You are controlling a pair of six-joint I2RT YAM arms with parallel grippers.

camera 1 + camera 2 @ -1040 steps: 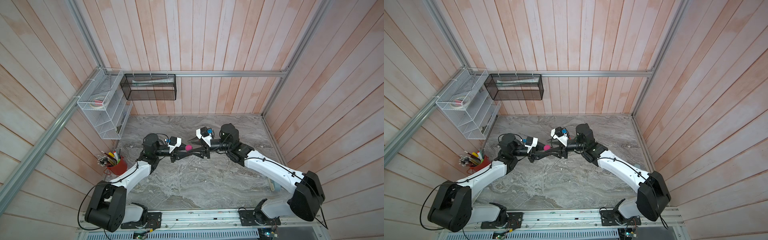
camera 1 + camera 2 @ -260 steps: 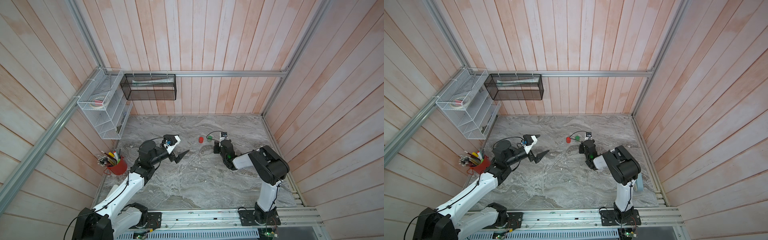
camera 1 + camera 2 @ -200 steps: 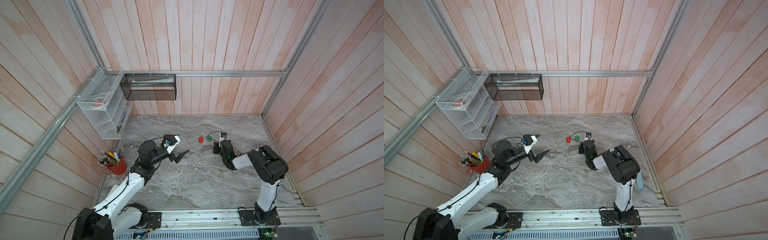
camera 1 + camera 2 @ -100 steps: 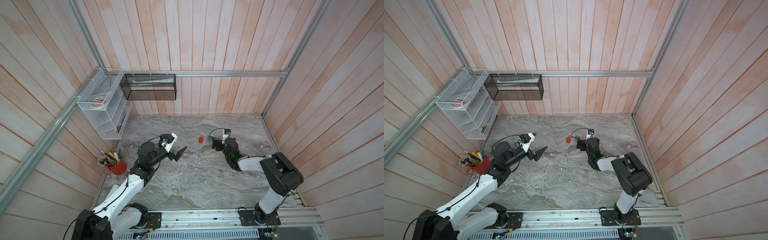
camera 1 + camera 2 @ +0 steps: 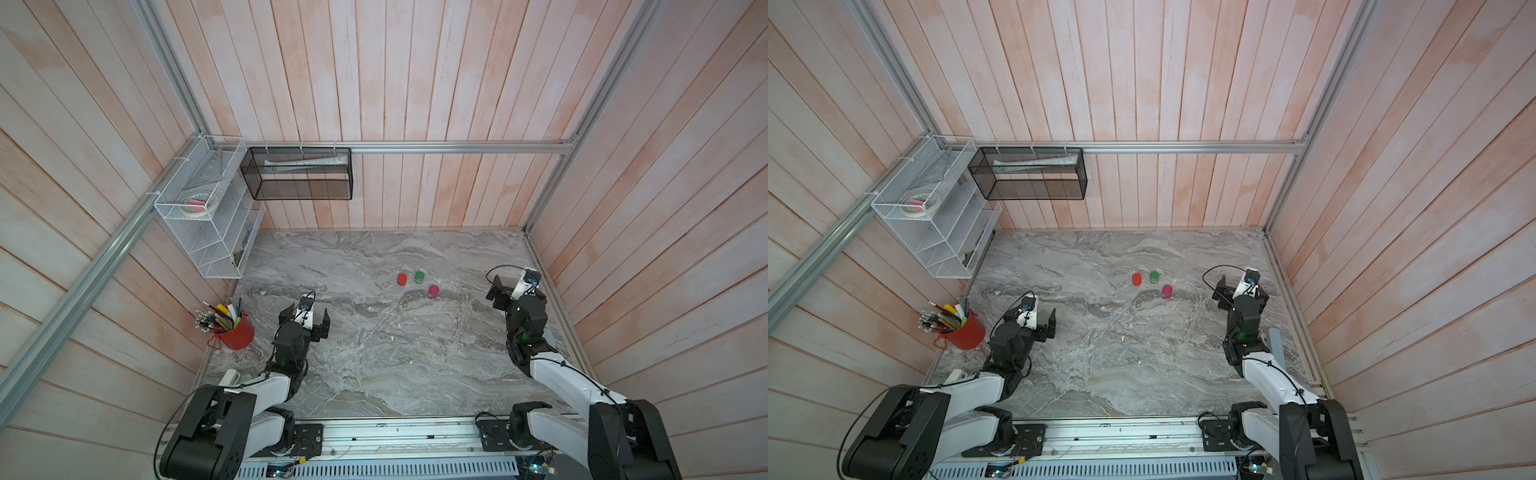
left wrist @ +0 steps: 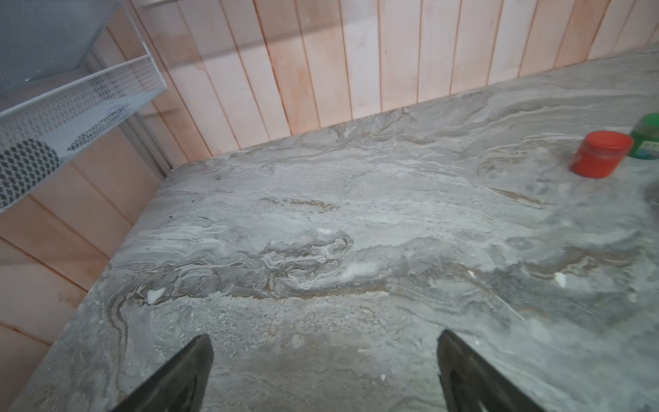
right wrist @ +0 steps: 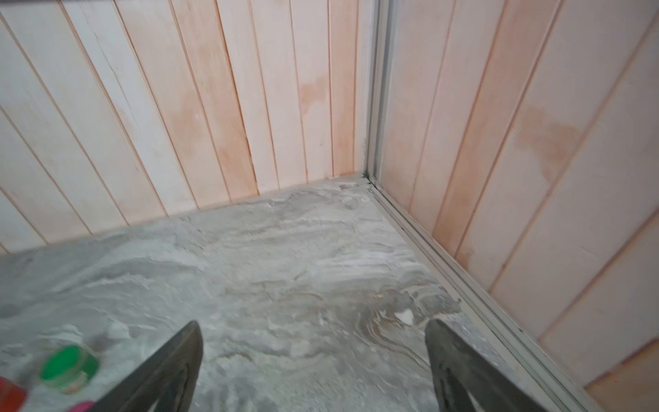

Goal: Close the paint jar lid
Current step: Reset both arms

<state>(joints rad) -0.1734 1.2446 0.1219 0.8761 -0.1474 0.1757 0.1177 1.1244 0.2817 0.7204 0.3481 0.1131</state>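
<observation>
Both arms have pulled back from their earlier mid-air meeting. The left gripper (image 5: 306, 321) and right gripper (image 5: 515, 291) sit low over the counter (image 5: 374, 357), jaws apart and empty. The pink paint jar (image 5: 433, 291) now stands between them, nearer the right gripper, beside the red jar (image 5: 401, 279) and green jar (image 5: 419, 276).
</observation>
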